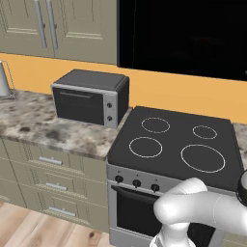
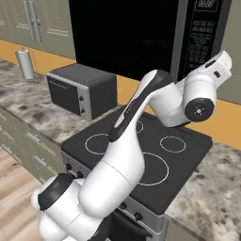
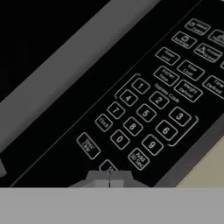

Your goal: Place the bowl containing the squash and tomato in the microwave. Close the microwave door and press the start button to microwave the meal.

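While the two finger tips sit pressed together with nothing between them, the jaws of the gripper (image 3: 109, 178) are fully shut and point straight at the keypad (image 3: 148, 113) of the microwave (image 2: 141, 33), close to the lowest buttons; the pad just ahead of the tips is partly covered by them and its label cannot be read. In the hand view the number keys run in slanted rows, and the small function labels above them are fine but can partly be made out. The microwave door (image 2: 124, 35) lies flush with the front of the black box, its long grey bar handle (image 3: 74, 70) just beside the keypad, so the inside and whatever it may hold is hidden. From the right base view the white wrist hides the gripper itself. The microwave hangs above the stove (image 1: 178, 144), its top cut off by the frame. On the tabletop (image 1: 43, 125) left of the stove, against the back edge, stands a toaster oven (image 1: 89, 96), door shut.
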